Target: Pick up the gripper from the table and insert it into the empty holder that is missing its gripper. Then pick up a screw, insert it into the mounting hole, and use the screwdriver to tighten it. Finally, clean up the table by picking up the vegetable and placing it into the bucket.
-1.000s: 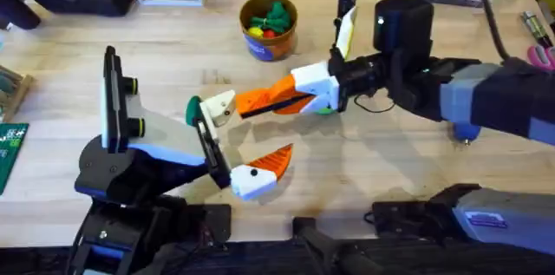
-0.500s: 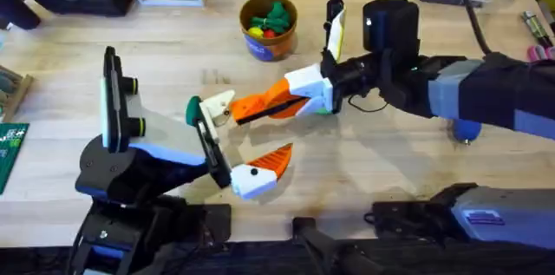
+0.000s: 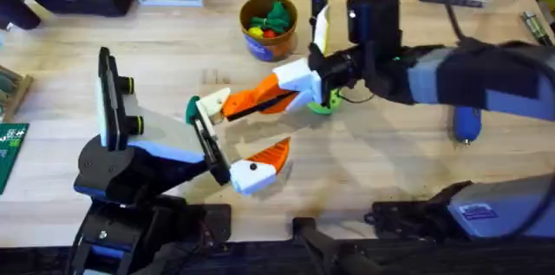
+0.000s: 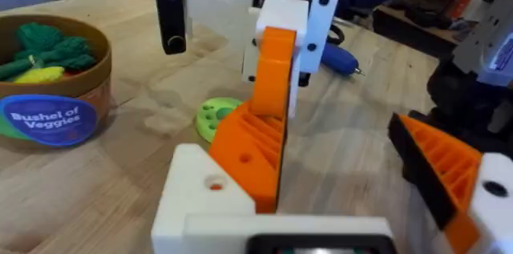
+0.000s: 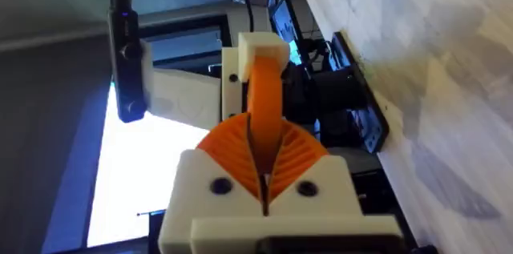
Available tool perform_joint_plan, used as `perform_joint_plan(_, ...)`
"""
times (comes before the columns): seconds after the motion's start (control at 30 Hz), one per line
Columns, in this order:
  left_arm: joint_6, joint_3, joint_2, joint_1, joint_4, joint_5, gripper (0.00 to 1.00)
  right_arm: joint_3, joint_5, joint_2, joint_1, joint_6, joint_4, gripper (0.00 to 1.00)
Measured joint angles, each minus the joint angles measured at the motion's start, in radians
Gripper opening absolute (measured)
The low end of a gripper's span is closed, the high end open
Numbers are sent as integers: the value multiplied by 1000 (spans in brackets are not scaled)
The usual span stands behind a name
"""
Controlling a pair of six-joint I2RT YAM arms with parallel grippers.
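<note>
Since a second ago, we see the right gripper [image 3: 238, 104] has slid left toward the left arm's holder [image 3: 211, 110], fingers clamped on the orange gripper part [image 3: 260, 97]. Our left gripper [image 3: 260, 162] shows both fingers spread apart, so it is open. One bucket [image 3: 268, 26], one screwdriver [image 3: 466, 124].

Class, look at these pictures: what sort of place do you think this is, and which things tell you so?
Probably a robotics lab or workshop bench: a wooden table, a blue screwdriver lying on it, a green circuit board at its edge, and cases and clutter along the back.
</note>
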Motion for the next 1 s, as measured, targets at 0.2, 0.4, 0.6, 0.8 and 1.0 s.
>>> perform_joint_plan(0.2, -3, 0, 0, 13, 2, -57, 986, 113, -89, 134, 6, 0, 19, 14)
perform_joint_plan(0.4, -3, 0, 0, 15, 4, -92, 986, 193, -151, 224, 5, 0, 19, 14)
perform_joint_plan(0.6, -7, 0, 0, 15, 4, -100, 986, 216, -162, 255, 6, 1, 21, 13)
perform_joint_plan(0.8, -13, 0, 0, 16, 5, -92, 986, 221, -98, 255, 41, -1, 25, 13)
perform_joint_plan(1.0, -29, 0, 0, 17, 3, -97, 986, 232, -14, 255, 79, -11, 32, 13)
